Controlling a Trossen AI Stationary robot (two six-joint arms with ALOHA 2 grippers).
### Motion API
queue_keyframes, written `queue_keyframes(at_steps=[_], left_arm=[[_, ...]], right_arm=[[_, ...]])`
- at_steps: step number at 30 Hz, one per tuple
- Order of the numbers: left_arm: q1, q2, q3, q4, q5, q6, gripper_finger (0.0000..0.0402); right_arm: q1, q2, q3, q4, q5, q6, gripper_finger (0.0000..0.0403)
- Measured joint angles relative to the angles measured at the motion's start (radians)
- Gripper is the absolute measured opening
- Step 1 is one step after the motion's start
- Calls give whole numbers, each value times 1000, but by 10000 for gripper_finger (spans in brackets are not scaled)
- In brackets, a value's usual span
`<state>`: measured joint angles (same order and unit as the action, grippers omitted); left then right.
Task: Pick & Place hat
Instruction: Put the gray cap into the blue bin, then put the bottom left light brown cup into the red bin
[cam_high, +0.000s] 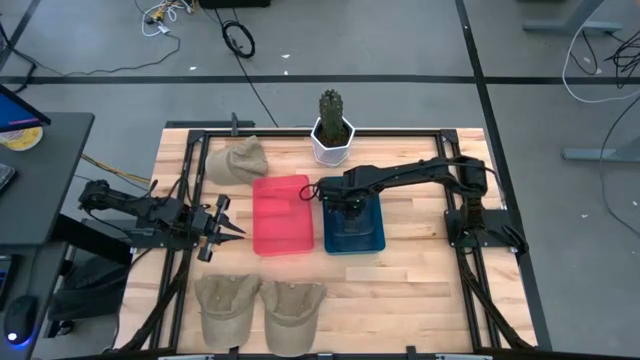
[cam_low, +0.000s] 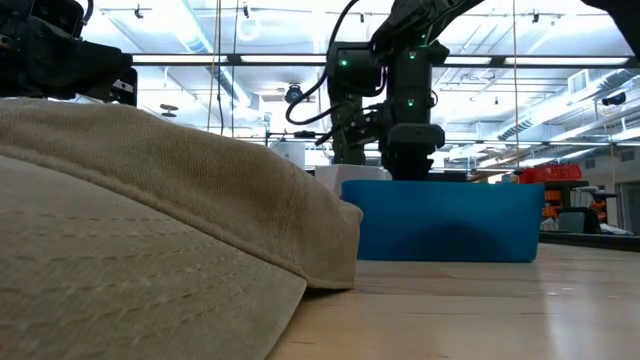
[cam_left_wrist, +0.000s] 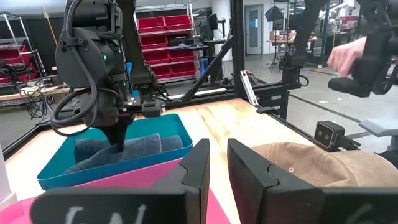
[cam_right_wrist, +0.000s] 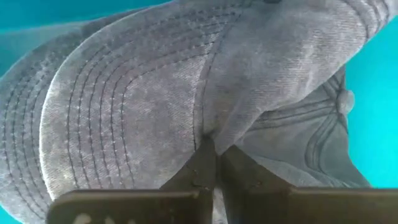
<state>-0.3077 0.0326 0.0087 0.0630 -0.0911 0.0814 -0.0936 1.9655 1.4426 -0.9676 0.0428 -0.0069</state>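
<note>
high: overhead, straight down, far; takes in the whole table (cam_high: 400, 290) and both arms.
low: table height, level, pressed close behind a tan hat (cam_low: 150, 230).
left wrist: low, looks across at the blue bin (cam_left_wrist: 106, 168).
right wrist: down into that bin, very near a grey hat (cam_right_wrist: 186, 81).
shared: all four show the blue bin.

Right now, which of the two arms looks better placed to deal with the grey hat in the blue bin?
The right. Its gripper is already down inside the blue plastic bin, pinching the grey denim cap. The left gripper waits beside the pink tray.
</note>
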Motion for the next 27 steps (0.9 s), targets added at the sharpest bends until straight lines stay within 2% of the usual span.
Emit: queue_keyframes(at_steps=[14, 18, 24, 27], left_arm=[[0, 0, 0, 0, 0, 0, 60], [0, 0, 0, 0, 0, 0, 60], [0, 0, 0, 0, 0, 0, 60], [0, 0, 0, 0, 0, 0, 60]], right_arm=[[0, -169, -3, -14, -28, 31, 109], [0, -204, -3, 34, -36, 8, 134], [-1, -216, -2, 121, -36, 162, 151], [-1, -209, -2, 227, -35, 212, 153]])
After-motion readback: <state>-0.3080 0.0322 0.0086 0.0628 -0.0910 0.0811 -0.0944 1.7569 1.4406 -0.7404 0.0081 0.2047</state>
